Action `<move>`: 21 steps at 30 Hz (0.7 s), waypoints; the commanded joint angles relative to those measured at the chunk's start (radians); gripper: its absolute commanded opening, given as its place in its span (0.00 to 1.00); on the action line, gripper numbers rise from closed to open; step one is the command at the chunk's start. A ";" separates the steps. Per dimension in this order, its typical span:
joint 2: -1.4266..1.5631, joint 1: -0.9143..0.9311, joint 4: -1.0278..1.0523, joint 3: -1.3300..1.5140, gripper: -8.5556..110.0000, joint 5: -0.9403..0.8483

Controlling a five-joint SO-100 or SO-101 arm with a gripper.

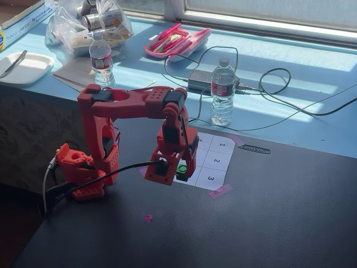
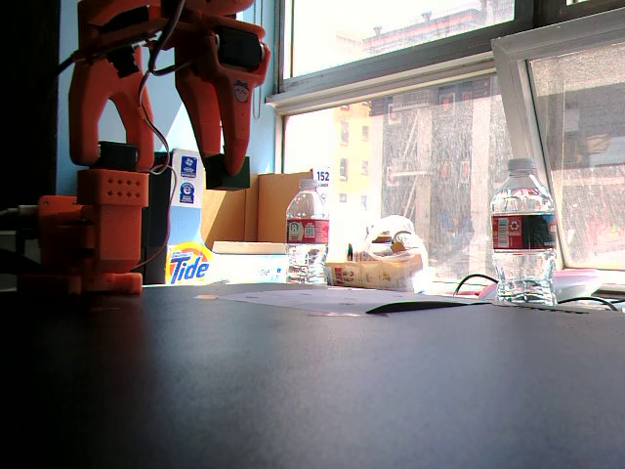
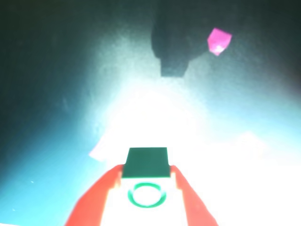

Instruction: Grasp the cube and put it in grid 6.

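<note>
Cube: the cube point(image 3: 147, 181) sits nearest my wrist camera, clasped between my red jaws point(image 3: 146, 188), ring mark up.
Place: in a fixed view it hangs over the numbered sheet point(image 1: 216, 162), lifted clear.
Grid 6: hidden under my arm; I cannot tell its exact spot.
Doing it well: I lower straight, keep the cube level, centre it inside one cell, release only once it touches paper.

On the white numbered sheet point(image 1: 215, 162) in a fixed view, the black digits 1, 2 and 3 are read in the cells of its right-hand column; the other cells are hidden by the arm. In a fixed view, "Tide" is printed on an orange and blue box point(image 2: 187, 264), and "152" is seen on a small white sign point(image 2: 321, 177) behind the bottle.
</note>
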 commanded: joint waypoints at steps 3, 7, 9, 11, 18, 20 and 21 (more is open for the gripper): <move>-0.025 -0.138 0.018 -0.067 0.07 0.023; -0.061 -0.230 0.017 -0.067 0.07 0.032; -0.078 -0.268 0.008 -0.067 0.07 0.028; -0.101 -0.304 -0.006 -0.064 0.07 0.026; -0.183 -0.383 -0.120 0.021 0.07 0.029; -0.199 -0.394 -0.158 0.054 0.07 0.031; -0.210 -0.397 -0.175 0.069 0.07 0.032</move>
